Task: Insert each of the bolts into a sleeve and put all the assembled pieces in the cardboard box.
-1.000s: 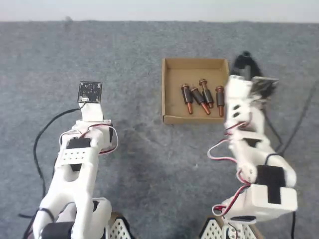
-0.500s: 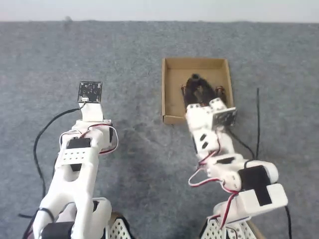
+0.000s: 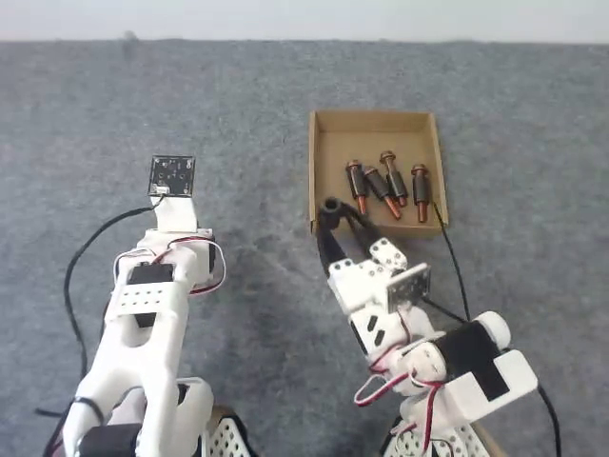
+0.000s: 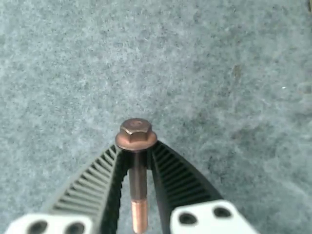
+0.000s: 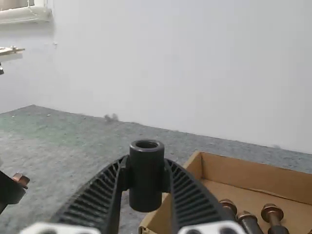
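With left fingers [image 4: 92,187] pinching a bolt [image 4: 138,146] and right fingers [image 5: 191,197] pinching a sleeve [image 5: 146,173], any tilt at the meet-up could jam the tip or knock one loose.

Light is diffuse and even; no single source can be made out. High view: grey mat [image 3: 257,105] uniformly lit, shadows beside the white arms [image 3: 143,324] soft and edgeless, slightly darker between them at lower centre of the frame. Pale strip [image 3: 304,19] along the top edge is the brightest area, close to washed out. Cardboard box [image 3: 373,121]: thin shade along the inner left wall. Left wrist view: bolt [image 4: 137,136] carries a soft highlight on its head, no hard glare. Right wrist view: wall [image 5: 195,63] bright and flat; sleeve [image 5: 146,170] dark, faint sheen at its rim.
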